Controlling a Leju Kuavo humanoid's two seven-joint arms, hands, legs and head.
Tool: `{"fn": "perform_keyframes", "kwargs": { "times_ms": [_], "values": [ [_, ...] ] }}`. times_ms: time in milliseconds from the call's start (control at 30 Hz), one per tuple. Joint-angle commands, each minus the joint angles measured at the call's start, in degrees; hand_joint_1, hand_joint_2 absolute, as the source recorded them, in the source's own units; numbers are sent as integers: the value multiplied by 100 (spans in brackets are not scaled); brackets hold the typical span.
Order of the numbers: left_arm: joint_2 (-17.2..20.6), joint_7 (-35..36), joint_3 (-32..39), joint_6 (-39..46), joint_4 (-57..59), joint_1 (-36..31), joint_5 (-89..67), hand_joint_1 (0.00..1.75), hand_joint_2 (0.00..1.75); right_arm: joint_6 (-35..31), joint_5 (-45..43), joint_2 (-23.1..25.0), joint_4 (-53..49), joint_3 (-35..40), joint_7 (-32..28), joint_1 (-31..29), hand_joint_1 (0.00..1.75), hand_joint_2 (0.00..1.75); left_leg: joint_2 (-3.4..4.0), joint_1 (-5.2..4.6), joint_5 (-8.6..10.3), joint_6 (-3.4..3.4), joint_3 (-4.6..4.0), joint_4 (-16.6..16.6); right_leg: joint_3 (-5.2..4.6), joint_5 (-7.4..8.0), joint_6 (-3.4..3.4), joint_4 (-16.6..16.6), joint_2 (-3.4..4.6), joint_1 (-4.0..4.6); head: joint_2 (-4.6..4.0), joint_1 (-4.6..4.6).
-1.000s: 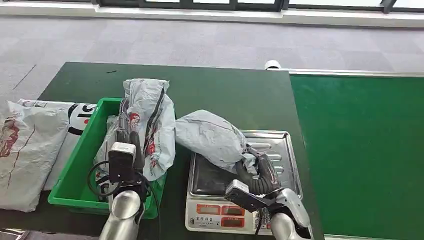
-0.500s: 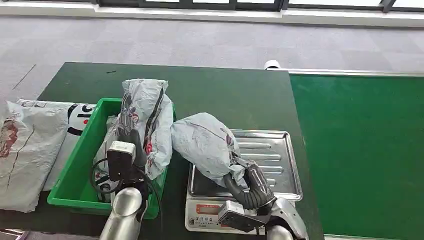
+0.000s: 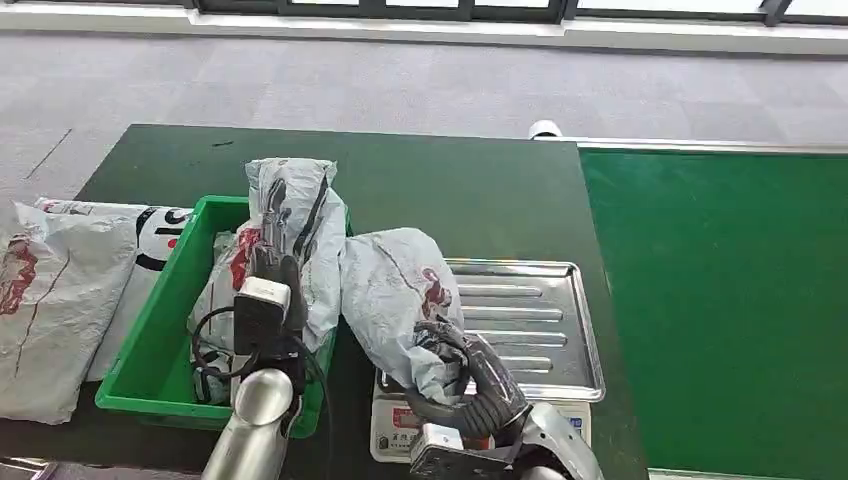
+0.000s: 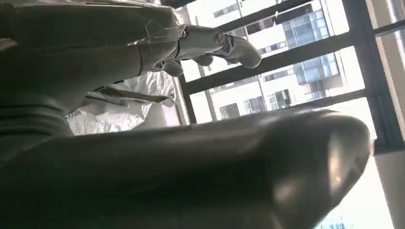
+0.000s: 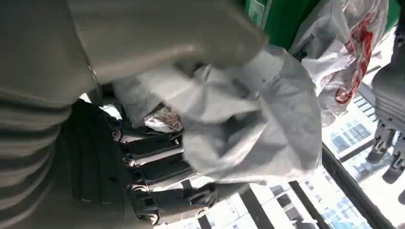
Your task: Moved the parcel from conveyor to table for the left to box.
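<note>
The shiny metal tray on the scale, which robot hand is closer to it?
Right. The right hand holds a grey parcel at the metal tray; the left hand is open against another parcel over the green bin.

1. The left hand [image 3: 272, 270] is partly hidden behind its wrist camera, its fingers in front of the upright printed bag [image 3: 290, 235] it presses against; its fingers do not grip that bag.
2. The scale [image 3: 480, 425] has its display panel covered by the right hand [image 3: 470, 385] and wrist.
3. The grey parcel [image 3: 395, 300] hides the left end of the scale's steel tray [image 3: 530, 320], and its lower end is wrapped by the right fingers [image 5: 157, 162].
4. The flat bags [image 3: 60, 300] at the table's [image 3: 480, 200] left side are cut off by the picture's edge.
5. The green bin [image 3: 150, 340] has its near rim partly hidden by the left arm.
6. Print on the bags is too small to read.
</note>
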Motion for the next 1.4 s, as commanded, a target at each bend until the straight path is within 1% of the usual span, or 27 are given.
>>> {"fn": "perform_keyframes", "kwargs": {
  "times_ms": [33,333,700,733,800,1167,1233,1300,1333,1400],
  "values": [
    [135,-13,-201,-46,383,-287,6,0,0,154,-61,-224,142,268,28,-92,0,175,-4,5,8,-8,13,-21,16,6,-4,-21,-10,6,0,0],
    [158,-13,-216,-29,339,-211,5,0,0,218,-226,-329,129,230,-75,-62,0,175,-3,2,3,-3,6,-9,8,2,-1,-9,-7,3,0,0],
    [169,-13,-217,-28,355,-210,6,0,0,238,-249,-325,195,222,-89,-99,0,175,1,2,3,-4,7,-10,7,3,-2,-9,-2,2,0,0],
    [169,-13,-217,-28,355,-210,6,0,0,238,-249,-325,195,222,-89,-99,0,175,4,6,11,-10,20,-32,21,12,-5,-32,-4,7,0,0],
    [169,-13,-217,-28,355,-210,6,0,0,238,-249,-325,195,222,-89,-99,0,175,0,2,2,-4,5,-7,6,2,-1,-7,-3,2,0,0],
    [187,-14,-226,-26,370,-204,7,0,0,261,-309,-274,202,176,-95,-143,0,175,1,5,4,-6,8,-13,10,4,-2,-14,-4,5,0,0],
    [195,-164,-294,-69,358,-216,10,0,0,252,-294,-220,145,126,-92,-126,0,175,2,2,1,-3,6,-7,6,1,-1,-6,-1,2,0,0],
    [231,-101,-666,46,483,-422,-771,0,0,239,-326,-184,59,23,-118,-141,0,175,3,7,9,-9,16,-26,17,9,-4,-26,-5,7,0,0],
    [280,99,-949,-111,677,-600,-1313,0,175,242,-343,-181,44,-25,-143,-175,0,175,-7,2,4,-4,-1,-5,2,2,-2,-5,-10,2,0,0],
    [179,408,-1489,-300,1282,-917,-2341,0,175,264,-445,-233,71,-115,-250,-260,0,175,-28,5,9,-5,-7,-1,4,1,-2,-6,-32,5,0,0]
  ]
}}
